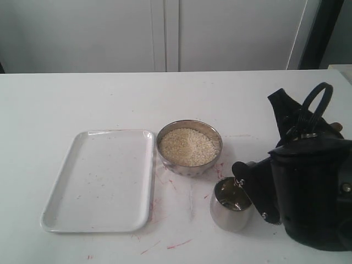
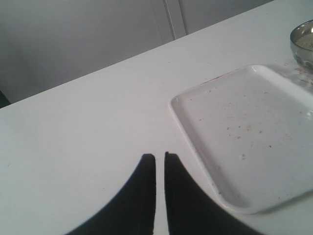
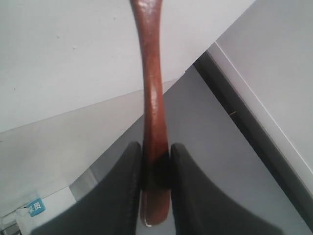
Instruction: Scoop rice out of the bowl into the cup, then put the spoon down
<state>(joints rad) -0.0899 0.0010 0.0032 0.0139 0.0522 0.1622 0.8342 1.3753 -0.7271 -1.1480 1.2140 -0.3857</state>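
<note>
Spillage is our main worry, and we read it across the scene. The white tray [image 1: 99, 181] on the left lies well apart from the cup [image 1: 225, 217], so we expect no trouble there. The bowl [image 1: 190, 169] just beside the tray holds the rice [image 1: 188, 147]. The cup stands near it, on the side of the right arm [image 1: 313, 192], whose dark wrist hangs at the cup's rim. The cup's mouth is narrow, so grains tipped off line would scatter on the bench [image 1: 110, 99], and a low sweep of that wrist could knock the cup over. The spoon [image 3: 152, 98] is slim and gripped close to its handle end, so it may twist or slide. The left fingers [image 2: 142, 196] rest almost together over the bench, a thin slit between them, holding nothing. The right fingers [image 3: 122, 196] are clamped on the spoon's handle, one on each side. We cannot see its scoop end.
</note>
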